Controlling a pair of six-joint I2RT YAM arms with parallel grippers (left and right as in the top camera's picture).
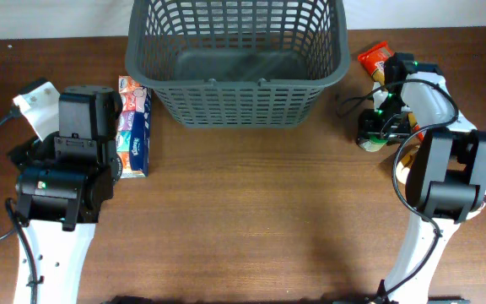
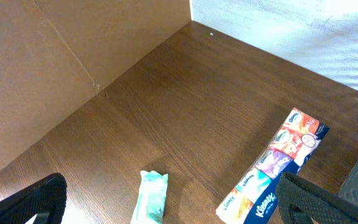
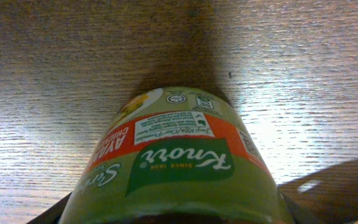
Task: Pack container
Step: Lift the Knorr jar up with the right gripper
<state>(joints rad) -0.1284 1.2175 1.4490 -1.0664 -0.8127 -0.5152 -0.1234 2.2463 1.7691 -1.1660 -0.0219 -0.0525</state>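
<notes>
The container point(image 1: 234, 83), a large dark grey lattice basket, stands empty at the back middle of the table. A green and orange Knorr can point(image 3: 179, 158) stands upright at the right point(image 1: 369, 140). My right gripper point(image 3: 173, 216) has a dark finger pressed against each side of the can, so it is shut on it; in the overhead view this gripper point(image 1: 383, 127) is right of the basket. My left gripper point(image 2: 173, 202) is open wide above bare table, left of the basket, with nothing between its fingers.
A Kleenex tissue pack point(image 1: 133, 127) lies just left of the basket, near my left gripper's right finger point(image 2: 309, 199). A mint green packet point(image 2: 151, 198) lies below the left gripper. An orange snack bag point(image 1: 375, 61) lies behind the can. A brown wall borders the table's left side.
</notes>
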